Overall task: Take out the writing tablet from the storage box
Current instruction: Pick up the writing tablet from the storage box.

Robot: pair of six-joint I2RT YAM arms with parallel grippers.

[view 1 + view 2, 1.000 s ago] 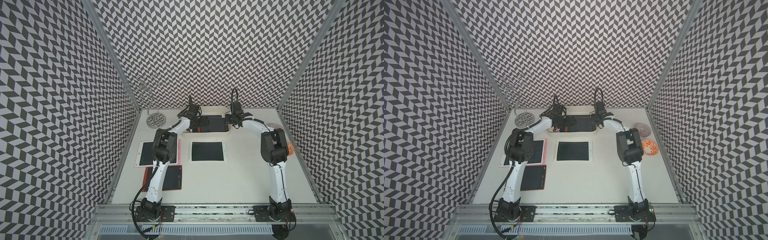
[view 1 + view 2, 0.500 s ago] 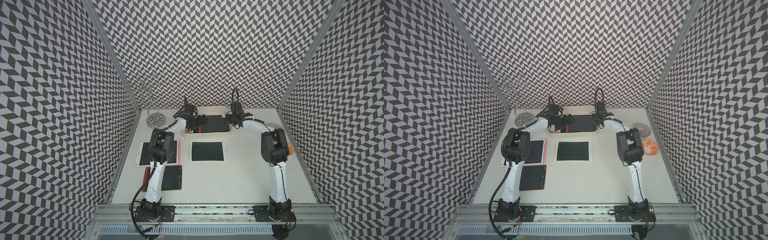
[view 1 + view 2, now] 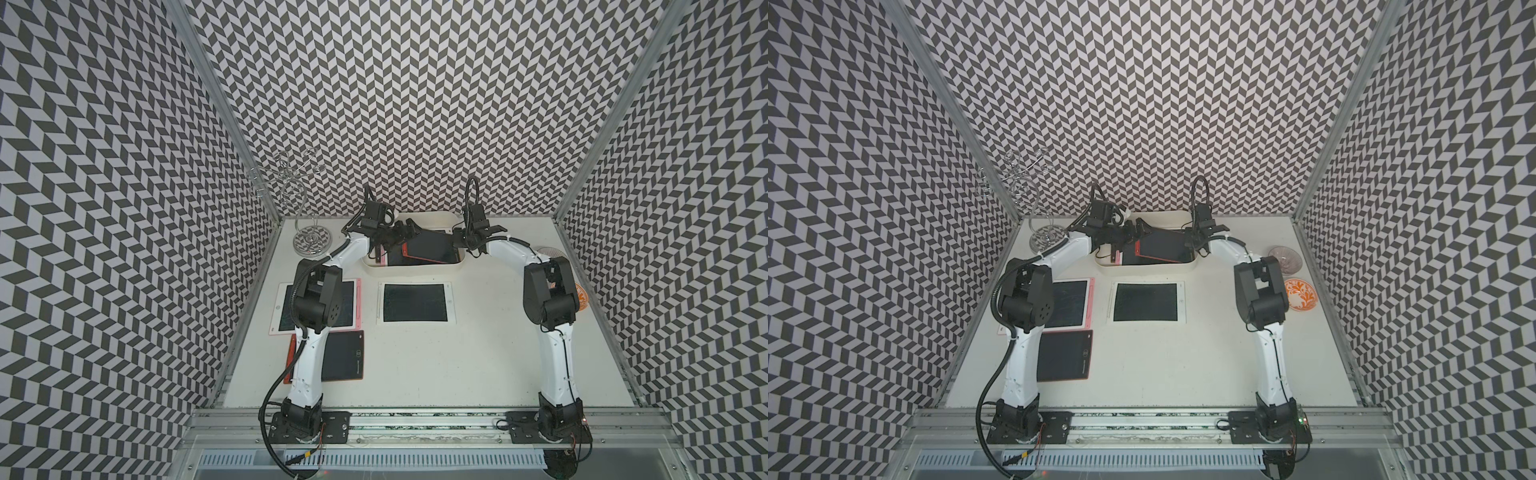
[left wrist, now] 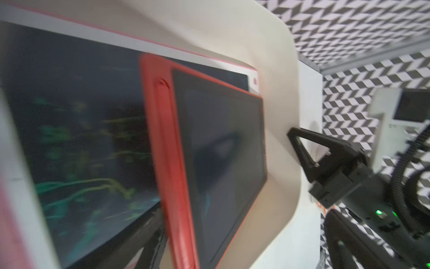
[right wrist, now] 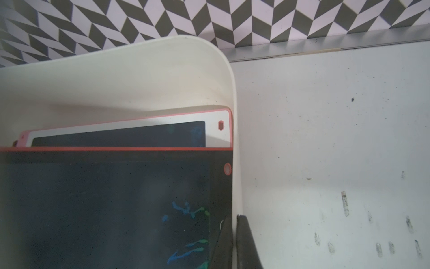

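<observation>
Storage box [image 3: 415, 269] at the table's [image 3: 457, 365] twelve o'clock; red writing tablet [image 3: 432, 249] tilted inside, atop a pink tablet [image 5: 116, 127]; right gripper [image 5: 233, 242] pinches the box's three o'clock wall; left gripper [image 3: 409, 229] gapes wide at nine.

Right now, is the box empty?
No, the box holds a red tablet lying over a pink tablet.

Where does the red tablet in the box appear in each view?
In a top view: red tablet in the box, far centre.
In a top view: red tablet, same place.
Left wrist: red tablet across the middle, blurred.
Right wrist: red tablet against the box wall.
Landmark: the cream box.
</observation>
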